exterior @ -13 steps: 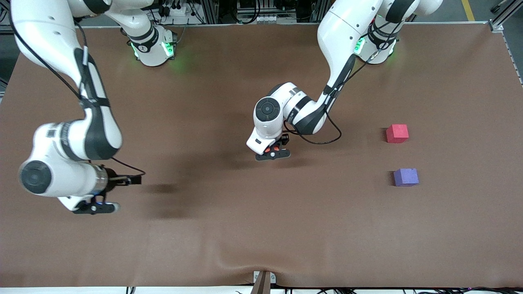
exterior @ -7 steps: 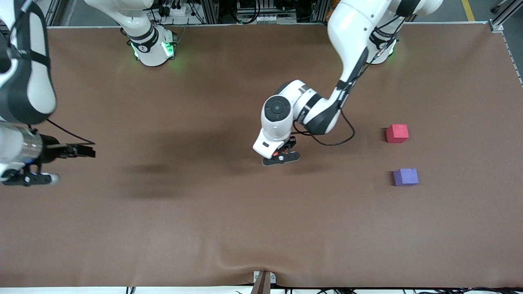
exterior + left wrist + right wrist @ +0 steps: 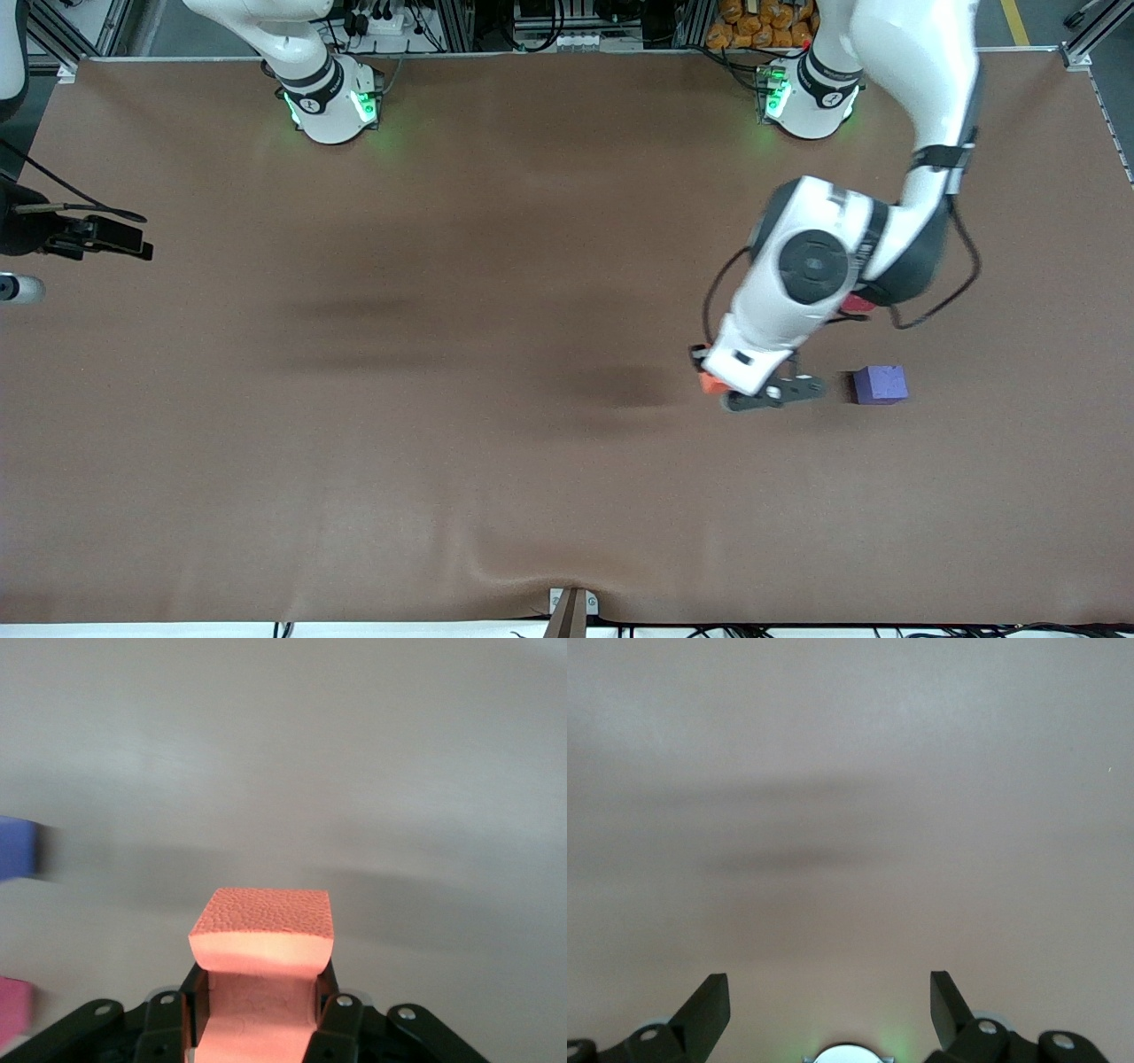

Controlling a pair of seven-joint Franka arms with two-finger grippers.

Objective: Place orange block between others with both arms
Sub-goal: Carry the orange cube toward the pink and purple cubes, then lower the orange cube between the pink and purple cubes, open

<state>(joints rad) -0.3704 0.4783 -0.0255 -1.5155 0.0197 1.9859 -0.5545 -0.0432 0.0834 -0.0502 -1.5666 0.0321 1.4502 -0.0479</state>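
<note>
The left gripper (image 3: 263,1028) is clamping the orange block (image 3: 263,926) between its two fingers (image 3: 338,1020), and the foam is bulging out a bit past the tips, so it's squeezed pretty snug. In the front view the left gripper (image 3: 719,383) is hanging in the air over the brown table (image 3: 443,487), just beside the purple cube (image 3: 881,385), with only a corner of the orange block (image 3: 709,383) peeking out from under the wrist. The pinkish-red cube (image 3: 856,304) is mostly getting covered by the left arm, just a sliver showing, and it's sitting farther from the front camera than the purple one. Both of those cubes are resting on the table toward the left arm's end, near each other but not touching.

The right gripper (image 3: 830,1005) is waiting up over bare table at the right arm's end, jaws spread wide apart and holding nothing. In the front view only part of it is showing at the edge.

No containers anywhere here, just the mat and the three cubes.
</note>
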